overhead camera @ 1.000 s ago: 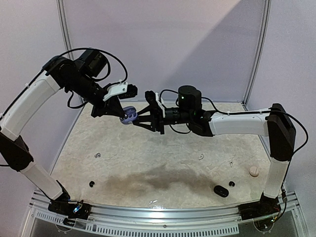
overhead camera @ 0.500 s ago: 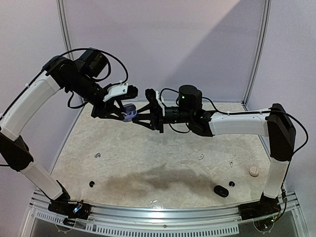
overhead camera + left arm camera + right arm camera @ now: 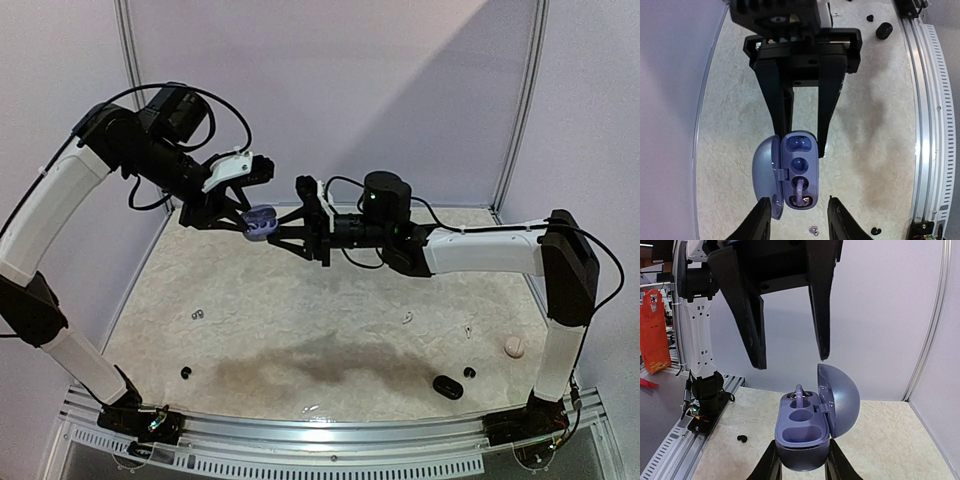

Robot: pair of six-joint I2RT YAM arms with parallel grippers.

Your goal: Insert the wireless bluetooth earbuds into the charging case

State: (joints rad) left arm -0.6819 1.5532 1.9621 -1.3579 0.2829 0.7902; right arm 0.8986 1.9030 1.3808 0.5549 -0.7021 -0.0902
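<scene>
A purple charging case hangs in the air with its lid swung open. My right gripper is shut on the case's lower body. One purple earbud sits in a socket, its stem sticking up. My left gripper is open and holds nothing. Its fingertips hang just above the case, apart from it. Several other earbuds lie on the table: a greyish one, a black one and a white one.
A black case lies near the front right, with a black bud beside it. A pale, rounded thing and a white bud lie further right. The metal rail runs along the near edge.
My left gripper has opened, let go of the purple earbud in the case and drawn up a little. The right gripper has held the case almost still.
</scene>
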